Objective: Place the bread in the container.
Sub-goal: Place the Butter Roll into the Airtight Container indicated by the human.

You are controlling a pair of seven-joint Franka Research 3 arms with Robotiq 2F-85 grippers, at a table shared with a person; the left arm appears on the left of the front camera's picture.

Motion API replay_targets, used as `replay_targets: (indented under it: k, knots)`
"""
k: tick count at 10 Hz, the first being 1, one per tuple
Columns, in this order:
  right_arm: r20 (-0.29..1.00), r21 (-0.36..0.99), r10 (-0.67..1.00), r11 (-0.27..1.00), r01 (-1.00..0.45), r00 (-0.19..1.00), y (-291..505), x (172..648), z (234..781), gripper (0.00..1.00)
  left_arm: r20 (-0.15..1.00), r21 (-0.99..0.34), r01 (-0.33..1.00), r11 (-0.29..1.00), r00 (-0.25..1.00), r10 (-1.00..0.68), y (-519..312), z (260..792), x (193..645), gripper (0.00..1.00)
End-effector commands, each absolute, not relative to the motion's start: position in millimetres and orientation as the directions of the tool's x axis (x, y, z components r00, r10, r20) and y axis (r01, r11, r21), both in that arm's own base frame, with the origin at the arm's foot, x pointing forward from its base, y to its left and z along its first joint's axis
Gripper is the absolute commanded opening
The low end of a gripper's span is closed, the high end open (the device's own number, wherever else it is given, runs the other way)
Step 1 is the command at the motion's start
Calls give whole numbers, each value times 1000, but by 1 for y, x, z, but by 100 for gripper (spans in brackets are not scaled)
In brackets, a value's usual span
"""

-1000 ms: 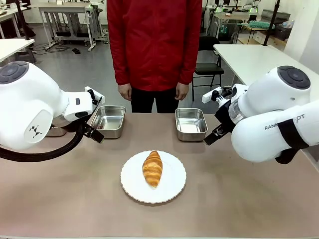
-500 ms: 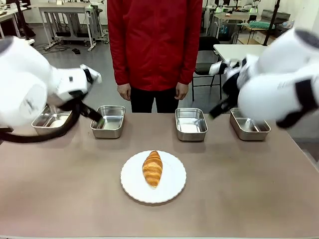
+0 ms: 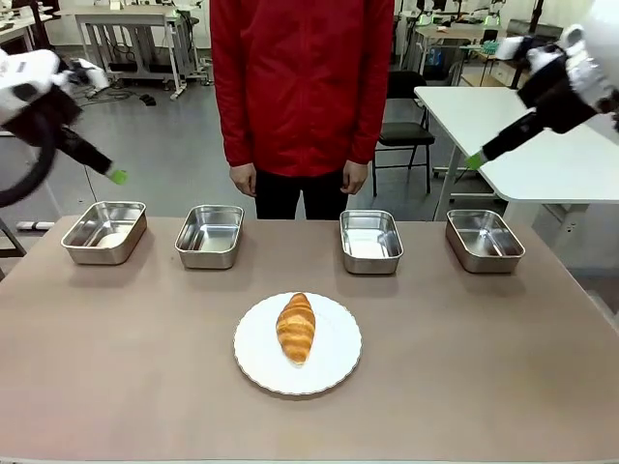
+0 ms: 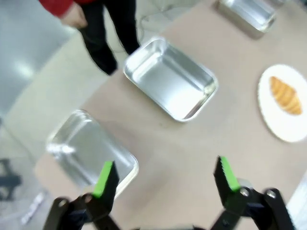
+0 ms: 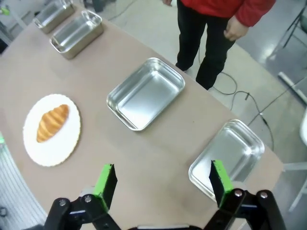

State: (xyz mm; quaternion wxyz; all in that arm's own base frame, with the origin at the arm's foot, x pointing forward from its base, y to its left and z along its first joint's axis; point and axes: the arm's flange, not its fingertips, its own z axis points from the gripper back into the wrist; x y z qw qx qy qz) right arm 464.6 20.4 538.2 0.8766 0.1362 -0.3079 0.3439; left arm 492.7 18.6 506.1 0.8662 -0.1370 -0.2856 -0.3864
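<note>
I log left gripper (image 4: 165, 173) and right gripper (image 5: 162, 180) risen off table (image 3: 493, 387) | both jaws spread wide, empty | bread (image 3: 296, 329) unmoved on plate (image 3: 337, 371)

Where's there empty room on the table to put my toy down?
Bare table lies on both sides of the white plate and along the near edge. There is also a gap between the left-middle pan and right-middle pan. The far edge is crowded with pans.
</note>
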Motion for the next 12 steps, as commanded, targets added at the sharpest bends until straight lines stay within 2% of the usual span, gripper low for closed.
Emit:
replay_targets:
  k: [1, 2, 3, 7, 8, 9, 12]
  knots:
    - [671, 43, 536, 661, -749, 512, -3, 466, 521, 100, 596, -32, 825, 565, 469, -651, 72, 489, 523, 100]
    - [700, 38, 521, 656, -753, 489, -7, 464, 516, 100, 639, 14, 807, 591, 447, -626, 79, 486, 522, 100]
    - [647, 29, 526, 706, -708, 551, 2, 464, 533, 100, 614, -25, 789, 614, 497, -613, 53, 502, 497, 100]
    - [650, 11, 542, 695, -719, 533, -1, 463, 528, 100, 605, -16, 800, 599, 485, -632, 60, 497, 506, 100]
    - [687, -5, 523, 698, -716, 505, -26, 463, 544, 100, 632, 0, 796, 605, 469, -617, 84, 508, 506, 100]
    - [718, -10, 497, 708, -706, 488, -62, 458, 558, 100, 682, -48, 798, 601, 466, -564, 112, 515, 505, 100]
    - [785, 9, 443, 691, -722, 434, -139, 439, 568, 100, 752, -78, 794, 603, 444, -488, 167, 521, 497, 100]
